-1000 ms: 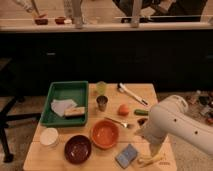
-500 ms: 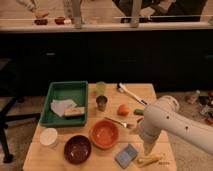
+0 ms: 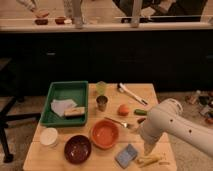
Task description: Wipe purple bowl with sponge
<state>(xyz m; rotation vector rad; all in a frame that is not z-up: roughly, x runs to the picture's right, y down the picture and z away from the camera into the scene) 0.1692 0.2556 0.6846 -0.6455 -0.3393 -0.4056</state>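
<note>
Finds the sponge (image 3: 127, 155) flat on the table (image 3: 102, 161), just beside the gripper (image 3: 148, 148) at its 8 o'clock, long axis running 1 to 7 o'clock. Shows jaws apart, gripping nothing. Has the purple bowl (image 3: 77, 148) at sponge's 9 o'clock.

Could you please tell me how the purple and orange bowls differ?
The purple bowl is dark maroon; the orange bowl is bright. The purple bowl sits nearer the camera, left of the orange bowl. Both are round, upright and similarly wide. The tool hangs right of the sponge.
</note>
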